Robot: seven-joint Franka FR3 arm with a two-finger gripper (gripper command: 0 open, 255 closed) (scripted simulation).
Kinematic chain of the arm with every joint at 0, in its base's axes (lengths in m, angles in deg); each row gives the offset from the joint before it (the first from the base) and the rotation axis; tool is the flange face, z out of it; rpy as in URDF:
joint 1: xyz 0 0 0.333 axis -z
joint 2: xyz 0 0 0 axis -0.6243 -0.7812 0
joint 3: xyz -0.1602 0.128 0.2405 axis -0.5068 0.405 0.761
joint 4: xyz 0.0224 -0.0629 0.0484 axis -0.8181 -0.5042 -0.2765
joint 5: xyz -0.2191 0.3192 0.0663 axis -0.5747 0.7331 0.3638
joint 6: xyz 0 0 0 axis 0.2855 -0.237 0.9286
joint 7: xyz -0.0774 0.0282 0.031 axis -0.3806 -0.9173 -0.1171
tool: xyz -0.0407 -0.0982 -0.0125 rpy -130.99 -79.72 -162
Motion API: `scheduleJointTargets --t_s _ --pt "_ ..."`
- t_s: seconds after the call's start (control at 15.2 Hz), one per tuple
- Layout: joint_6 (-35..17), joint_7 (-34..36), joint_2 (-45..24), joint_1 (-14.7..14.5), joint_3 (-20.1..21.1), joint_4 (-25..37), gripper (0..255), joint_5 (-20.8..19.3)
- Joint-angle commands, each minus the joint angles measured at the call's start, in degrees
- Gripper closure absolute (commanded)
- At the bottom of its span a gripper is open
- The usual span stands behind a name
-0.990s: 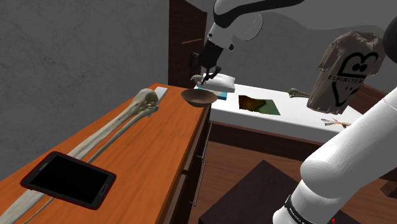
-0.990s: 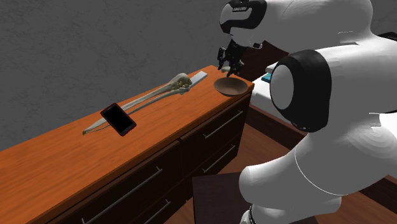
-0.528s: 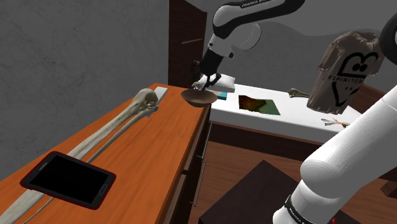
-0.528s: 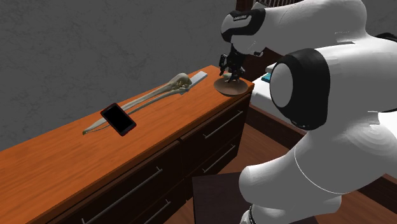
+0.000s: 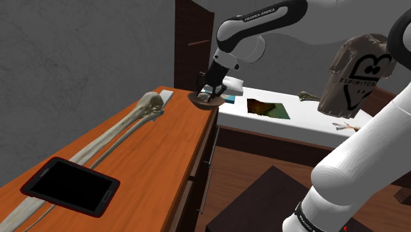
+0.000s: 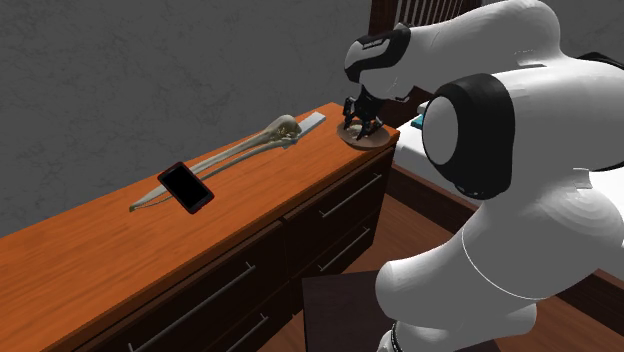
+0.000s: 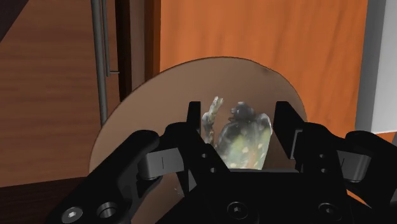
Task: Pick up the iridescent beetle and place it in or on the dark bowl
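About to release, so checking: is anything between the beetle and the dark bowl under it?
Nothing visible does. The beetle, clasped in the tool, hangs right over the inside of the brown bowl. Bare bowl surface shows around it, and I see no other thing in the bowl.

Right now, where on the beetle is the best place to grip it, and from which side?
Grip the beetle across its broad oval shell, squeezing the two long sides, from straight above. It is back-up over the bowl, and its legs look too thin to hold. The gripper clasps it that way.
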Motion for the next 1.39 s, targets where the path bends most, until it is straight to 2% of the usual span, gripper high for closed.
scheduleJointTargets --t_s 0.0,0.33,0.4,0.73,0.99,1.32 --pt "-0.31 -0.12 -0.05 0.0 -0.01 -0.25 255 0.06" --pt "-0.31 -0.12 -0.05 0.0 0.0 -0.25 255 0.06" --pt "-0.3 -0.12 -0.05 0.0 0.0 -0.25 0 0.06" --pt "-0.31 -0.12 -0.05 0.0 0.0 -0.25 0 0.06" --pt "6.8 0.18 3.14 0.93 -1.54 3.31 0 -0.75" --pt "6.8 0.18 3.14 0.93 -1.55 3.31 0 -0.75"
